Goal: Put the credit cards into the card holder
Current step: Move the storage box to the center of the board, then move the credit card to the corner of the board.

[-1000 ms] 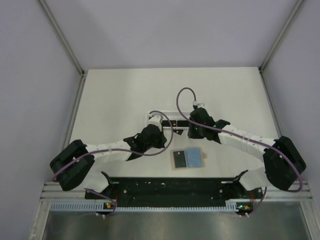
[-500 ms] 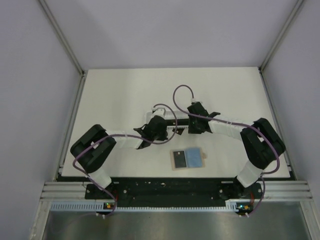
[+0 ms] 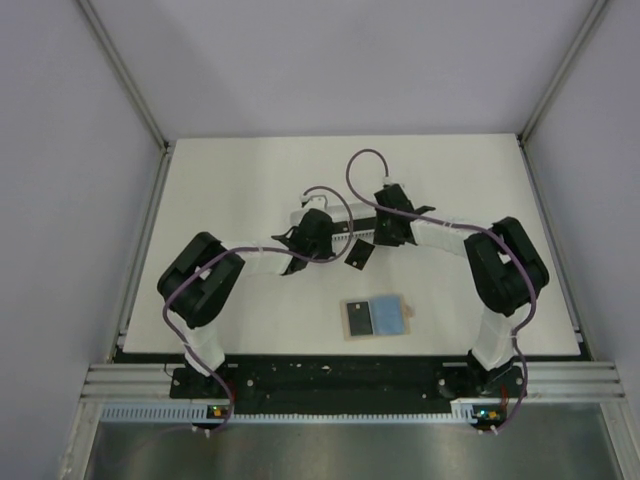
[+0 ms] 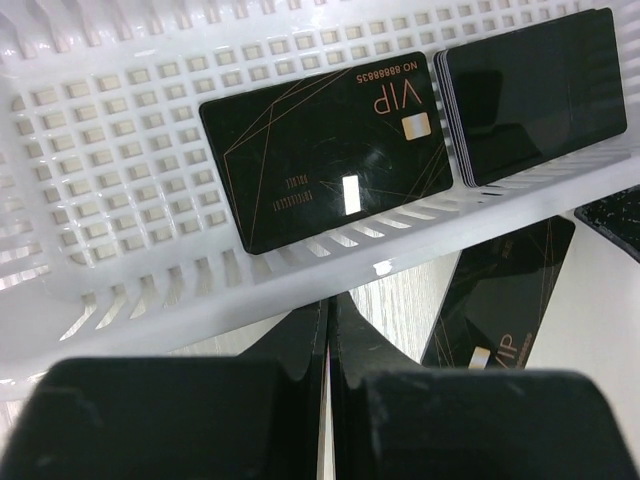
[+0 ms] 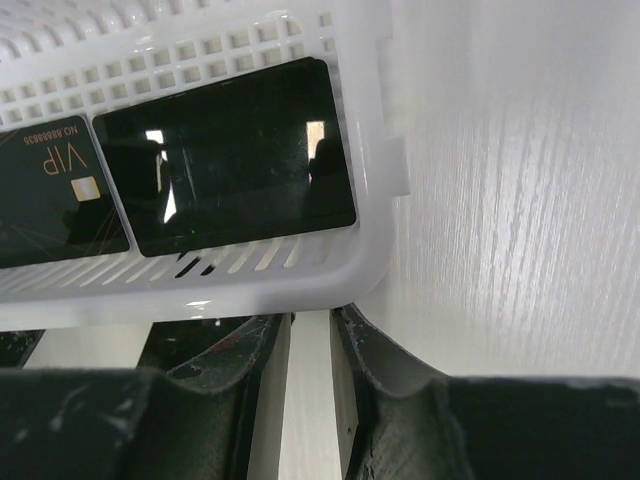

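The left gripper (image 4: 328, 322) is fully closed, its two black fingers pressed flat together with nothing between them. Its tips sit at the near wall of the long white perforated plastic basket (image 4: 120, 150). Inside the basket, just past that wall, lies a black card with gold "VIP" lettering (image 4: 330, 150), and beside it a neat stack of plain black cards (image 4: 540, 95).

The right gripper (image 5: 310, 335) stands narrowly parted, and only white table shows in the gap. It points at the basket's right end corner and holds nothing.

Between the two grippers, outside the basket, a single black credit card (image 3: 358, 253) lies tilted on the white table (image 3: 230, 200), just in front of the basket's near wall.

The flat tan card holder (image 3: 376, 318) lies well apart from it, nearer the arm bases, with a dark patch and a pale blue patch on its face.

A second ago the left gripper hung short of the basket and both elbows were spread wide; now it is at the basket and the elbows are drawn in. The loose card was partly visible on the table then. The card holder has not shifted.
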`<state>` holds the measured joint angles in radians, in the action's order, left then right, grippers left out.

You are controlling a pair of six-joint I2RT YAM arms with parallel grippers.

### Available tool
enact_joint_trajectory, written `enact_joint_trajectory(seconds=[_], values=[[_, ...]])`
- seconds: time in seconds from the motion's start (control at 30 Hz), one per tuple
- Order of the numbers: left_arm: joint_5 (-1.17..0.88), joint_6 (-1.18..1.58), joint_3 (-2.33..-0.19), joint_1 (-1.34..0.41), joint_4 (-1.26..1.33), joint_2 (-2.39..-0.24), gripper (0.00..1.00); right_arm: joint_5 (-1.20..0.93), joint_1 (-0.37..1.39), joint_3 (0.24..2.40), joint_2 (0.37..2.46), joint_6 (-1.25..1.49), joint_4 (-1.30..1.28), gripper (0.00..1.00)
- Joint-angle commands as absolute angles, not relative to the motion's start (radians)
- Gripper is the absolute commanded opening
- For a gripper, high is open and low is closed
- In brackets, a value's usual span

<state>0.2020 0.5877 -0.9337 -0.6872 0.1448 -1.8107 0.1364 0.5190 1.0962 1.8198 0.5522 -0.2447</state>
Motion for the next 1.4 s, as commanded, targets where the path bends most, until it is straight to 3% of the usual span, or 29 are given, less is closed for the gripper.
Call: enact_joint_trajectory(seconds=[0.0, 0.23, 0.6, 1.37], values=[[0.190, 0.555, -0.985, -0.676, 0.135, -1.847, 0.00, 0.158, 0.496, 1.163, 1.879, 0.522, -0.227, 0.23], [0.086, 0.558, -0.982, -0.680, 0.155, -1.870, 0.00, 0.037, 0.488, 1.184, 1.916, 0.492, -0.204, 0.22], [0.041, 0.606, -0.839, -0.690, 0.235, -1.855, 0.00, -0.123, 0.526, 0.990, 1.882, 0.552, -0.095, 0.18], [0.031, 0.649, -0.669, -0.710, 0.258, -1.738, 0.00, 0.003, 0.664, 0.672, 1.623, 0.703, -0.149, 0.21]])
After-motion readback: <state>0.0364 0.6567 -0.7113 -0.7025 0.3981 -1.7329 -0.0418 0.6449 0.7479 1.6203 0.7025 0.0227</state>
